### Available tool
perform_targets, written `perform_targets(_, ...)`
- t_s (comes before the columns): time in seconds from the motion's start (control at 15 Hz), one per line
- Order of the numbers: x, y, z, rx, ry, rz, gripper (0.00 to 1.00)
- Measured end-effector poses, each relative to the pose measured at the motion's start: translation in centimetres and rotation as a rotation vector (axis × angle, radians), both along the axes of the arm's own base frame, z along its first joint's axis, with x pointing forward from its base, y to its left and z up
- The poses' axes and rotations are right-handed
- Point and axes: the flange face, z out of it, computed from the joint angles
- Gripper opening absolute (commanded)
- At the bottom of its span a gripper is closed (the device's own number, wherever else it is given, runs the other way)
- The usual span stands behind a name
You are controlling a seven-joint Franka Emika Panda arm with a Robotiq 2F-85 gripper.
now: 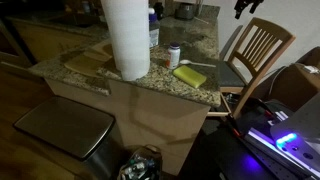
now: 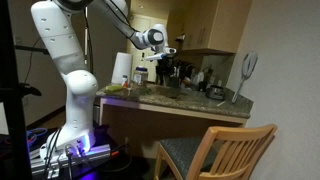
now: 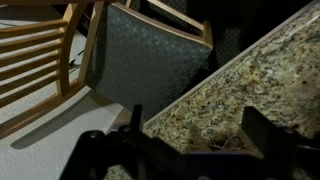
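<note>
My gripper (image 2: 168,48) hangs high above the granite counter (image 2: 200,103), near its edge, and shows at the top of an exterior view (image 1: 245,7). In the wrist view the gripper (image 3: 200,135) is open, its two dark fingers (image 3: 265,130) wide apart with nothing between them. Beneath it lies the speckled counter (image 3: 250,80), with a small thin wire-like object (image 3: 228,143) on it. Past the counter's edge stands a wooden chair (image 3: 150,60) with a grey seat. The gripper touches nothing.
On the counter stand a paper towel roll (image 1: 127,38), a small bottle (image 1: 174,55), a yellow sponge (image 1: 188,75) and a wooden board (image 1: 85,62). The chair (image 1: 258,50) stands beside the counter. A metal bin (image 1: 65,128) stands below. Kitchen items (image 2: 185,75) crowd the counter's back.
</note>
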Motion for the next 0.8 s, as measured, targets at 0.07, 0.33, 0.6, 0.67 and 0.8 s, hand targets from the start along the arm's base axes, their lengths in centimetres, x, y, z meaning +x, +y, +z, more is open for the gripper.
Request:
perform_targets(0.07,0.0,0.0,0.0,0.000,0.000,0.000,1.00)
perform_targets(0.33,-0.1,-0.1,0.3,-0.031,-0.007,-0.003,1.00)
perform_targets(0.6,-1.1,0.4,3.1,-0.165,-0.070,0.003,1.00)
perform_targets(0.67,-1.3,0.6,3.7,-0.179,-0.081,0.007,1.00)
perform_targets(0.8,-2.0,1.3,4.1,-0.129,-0.052,0.055,1.00)
